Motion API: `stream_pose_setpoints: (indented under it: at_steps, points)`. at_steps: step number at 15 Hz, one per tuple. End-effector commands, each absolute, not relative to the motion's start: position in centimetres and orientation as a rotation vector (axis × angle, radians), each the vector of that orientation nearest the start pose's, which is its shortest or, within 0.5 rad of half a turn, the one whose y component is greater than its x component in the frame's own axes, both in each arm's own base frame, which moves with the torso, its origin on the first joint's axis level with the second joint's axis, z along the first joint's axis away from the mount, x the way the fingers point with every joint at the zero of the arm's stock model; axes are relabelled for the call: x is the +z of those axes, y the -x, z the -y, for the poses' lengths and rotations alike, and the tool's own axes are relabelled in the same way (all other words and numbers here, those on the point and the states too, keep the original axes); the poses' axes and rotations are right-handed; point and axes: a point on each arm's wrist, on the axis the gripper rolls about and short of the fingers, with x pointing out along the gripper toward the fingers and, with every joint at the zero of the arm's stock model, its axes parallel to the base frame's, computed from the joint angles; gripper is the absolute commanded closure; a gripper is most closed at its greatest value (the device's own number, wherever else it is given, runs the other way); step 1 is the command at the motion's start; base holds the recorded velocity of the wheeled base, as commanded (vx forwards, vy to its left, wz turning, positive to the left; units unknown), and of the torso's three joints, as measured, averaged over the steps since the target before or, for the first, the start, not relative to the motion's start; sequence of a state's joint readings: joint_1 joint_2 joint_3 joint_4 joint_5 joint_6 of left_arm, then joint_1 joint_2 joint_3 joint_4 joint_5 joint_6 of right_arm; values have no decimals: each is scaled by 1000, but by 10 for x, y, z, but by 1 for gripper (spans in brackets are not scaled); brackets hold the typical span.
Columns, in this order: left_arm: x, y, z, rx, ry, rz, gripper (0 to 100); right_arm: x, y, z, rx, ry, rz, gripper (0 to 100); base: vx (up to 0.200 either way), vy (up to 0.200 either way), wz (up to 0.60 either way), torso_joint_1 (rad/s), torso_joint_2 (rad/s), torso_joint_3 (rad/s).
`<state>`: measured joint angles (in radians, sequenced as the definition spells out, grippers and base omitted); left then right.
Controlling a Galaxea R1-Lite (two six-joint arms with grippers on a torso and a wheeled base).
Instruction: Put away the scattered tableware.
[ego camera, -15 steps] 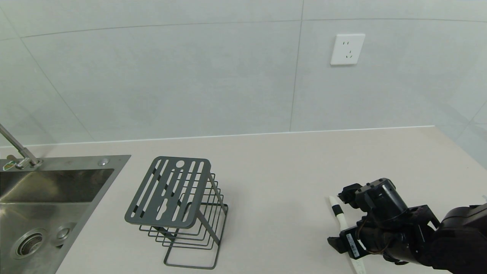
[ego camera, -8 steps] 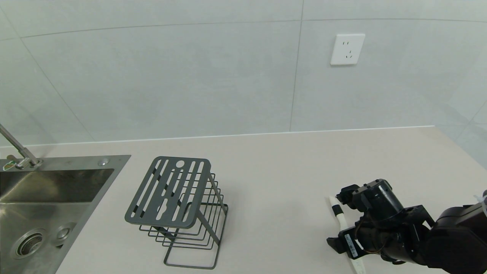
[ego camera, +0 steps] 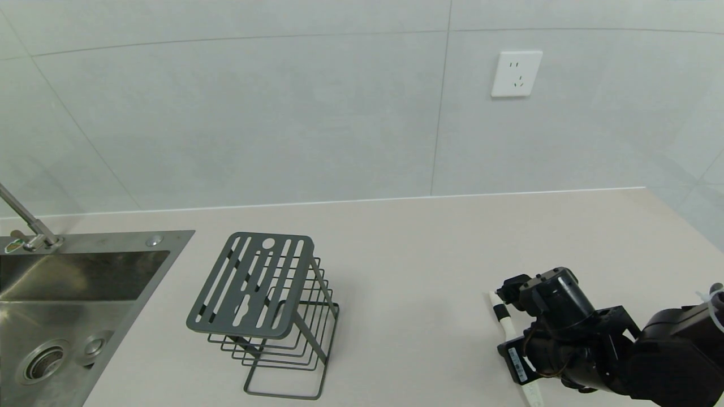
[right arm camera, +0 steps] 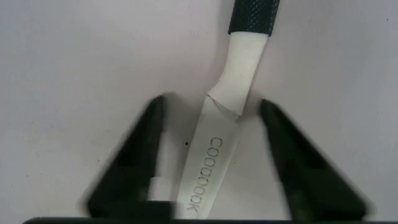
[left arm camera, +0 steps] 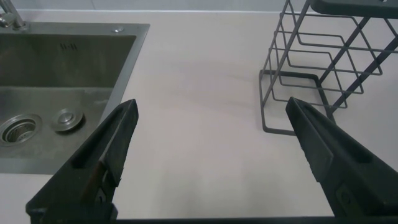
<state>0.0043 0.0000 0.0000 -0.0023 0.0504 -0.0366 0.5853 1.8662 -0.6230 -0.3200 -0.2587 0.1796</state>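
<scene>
A steel sink [ego camera: 73, 282] fills the lower left corner of the head view. Its drain sits near the bottom edge, and a slanted faucet [ego camera: 22, 217] rises at the left edge above it. The sink is set into a pale counter [ego camera: 430, 243] that runs across the lower half of the frame below a grey tiled wall [ego camera: 254, 113].

The left gripper [left arm camera: 211, 106] hangs above bare counter. Its two dark fingers are spread wide apart with nothing between them. Past its fingers, the left wrist view shows the sink on one side and the foot of the rack on the other.

Just right of the sink, in the lower centre-left of the head view, a dark wire rack [ego camera: 263, 311] stands upright on the counter. It has a slotted plate tilted on top, and its slots hold nothing.

Well to the right of the rack, in the lower right of the frame, a white utensil [ego camera: 507, 325] that looks like a knife lies flat on the counter. It points up and slightly left, with a black band near its far end. Its near end reaches the bottom edge of the frame.

The right gripper [right arm camera: 213, 109] is down over the utensil. Its fingers are open, one on each side of the flat white part with a gap on each side, so they are not yet gripping it. The black textured band lies just beyond the fingertips.

A white wall socket [ego camera: 516, 72] sits in the upper right.
</scene>
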Motion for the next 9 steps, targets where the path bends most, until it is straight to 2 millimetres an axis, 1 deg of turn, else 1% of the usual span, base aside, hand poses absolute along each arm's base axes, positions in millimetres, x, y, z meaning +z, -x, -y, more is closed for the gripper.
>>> stream_pose_setpoints:
  at_steps: [1,4,5,7,8,9]
  points:
    - [76,23,-1,55,37,4,0,62,-233,-148,223,220,-879,100,0,0,0,0,0,0]
    - [76,23,-1,55,35,4,0,61,-233,-147,223,222,-882,100,0,0,0,0,0,0]
    - [76,23,-1,54,35,4,0,66,-235,-149,228,215,-860,100,0,0,0,0,0,0]
    - [76,23,-1,49,25,2,0,83,-243,-154,243,173,-772,100,0,0,0,0,0,0]
    - [76,23,-1,49,25,2,0,83,-243,-154,243,172,-769,100,0,0,0,0,0,0]
    - [76,23,-1,41,18,2,0,102,-245,-156,269,168,-681,100,0,0,0,0,0,0]
